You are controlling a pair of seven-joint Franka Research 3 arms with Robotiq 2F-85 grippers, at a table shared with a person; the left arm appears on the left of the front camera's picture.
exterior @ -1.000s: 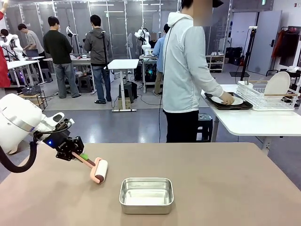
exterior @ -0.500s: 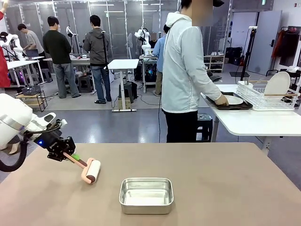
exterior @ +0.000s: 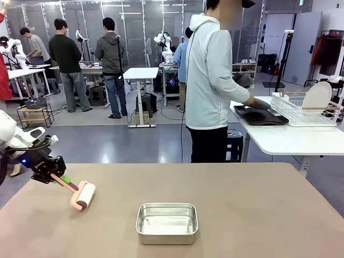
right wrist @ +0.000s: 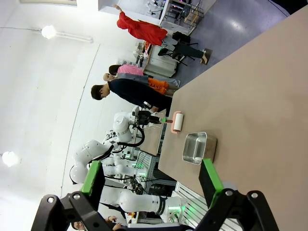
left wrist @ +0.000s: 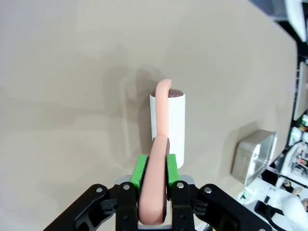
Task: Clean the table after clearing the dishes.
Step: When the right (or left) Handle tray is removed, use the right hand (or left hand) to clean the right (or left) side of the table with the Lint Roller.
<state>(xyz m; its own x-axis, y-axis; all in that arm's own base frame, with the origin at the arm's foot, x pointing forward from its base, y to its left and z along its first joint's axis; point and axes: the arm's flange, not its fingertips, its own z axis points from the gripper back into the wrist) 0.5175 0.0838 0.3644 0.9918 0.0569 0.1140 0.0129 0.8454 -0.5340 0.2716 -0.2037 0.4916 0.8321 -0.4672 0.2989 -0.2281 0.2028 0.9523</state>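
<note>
Front view: no brand, label or writing can be read anywhere. On the tan desk a square steel pan sits near the front edge, with nothing in it. At the desk's left end the left gripper has its jaws closed on the pink handle of a lint roller, whose white roll lies on the desk top, well left of the pan. Across the desk a person stands at a smaller white table, one hand at a dark tray that carries no plate. Beside the tray a wire rack holds a white plate on edge.

Left wrist view: the green pads clamp the handle from both sides; the roll presses the desk, and the pan stands off to the right.

Right wrist view: the right gripper hangs high off the desk, jaws wide apart with nothing between them. Far below, the empty pan lies on the desk beside the roller.
</note>
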